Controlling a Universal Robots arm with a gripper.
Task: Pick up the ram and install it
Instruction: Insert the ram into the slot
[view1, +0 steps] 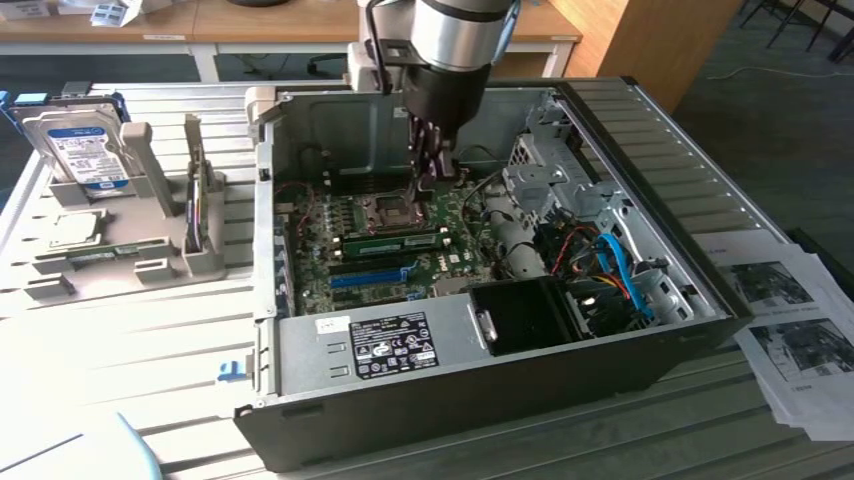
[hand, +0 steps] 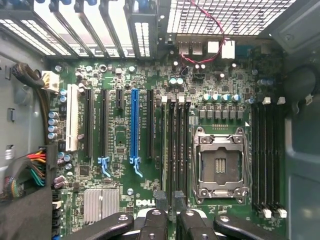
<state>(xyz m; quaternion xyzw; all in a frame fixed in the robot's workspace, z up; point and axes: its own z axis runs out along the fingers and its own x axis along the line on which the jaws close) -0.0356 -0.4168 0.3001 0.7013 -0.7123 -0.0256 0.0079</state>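
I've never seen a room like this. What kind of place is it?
Probably a computer workshop or robot lab: an open computer case sits on a slatted table, a hard drive stands in a holder beside it, and a robot arm reaches inside.

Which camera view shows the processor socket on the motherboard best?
The wrist view: it looks straight down on the processor socket, so its whole metal frame is seen. The exterior view shows it obliquely, from farther away, inside the case.

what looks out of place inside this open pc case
The square metal processor socket on the green motherboard sits bare, with no cooler over it. Otherwise nothing looks askew, spilled or damaged.
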